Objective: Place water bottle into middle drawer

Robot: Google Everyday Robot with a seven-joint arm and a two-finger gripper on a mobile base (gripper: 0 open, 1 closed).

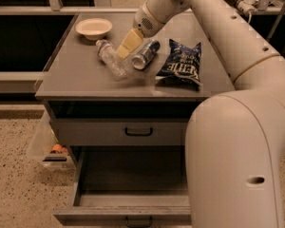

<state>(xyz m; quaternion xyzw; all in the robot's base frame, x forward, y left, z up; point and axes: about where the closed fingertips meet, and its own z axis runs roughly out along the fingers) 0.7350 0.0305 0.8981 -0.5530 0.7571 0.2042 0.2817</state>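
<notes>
The water bottle (109,59), clear with a white cap, lies on its side on the grey cabinet top (80,82), left of centre. My gripper (124,50) hangs just above the cabinet top, between the bottle and the silver-blue drink can (146,54), close to the bottle's right side. The middle drawer (133,186) stands pulled open below, its dark interior showing nothing inside. My large pale arm covers the drawer's right part.
A cream bowl (93,27) sits at the back left of the top. A dark blue chip bag (180,65) lies right of the can. The upper drawer (137,131) is shut. A clear bin (47,146) stands on the floor at left.
</notes>
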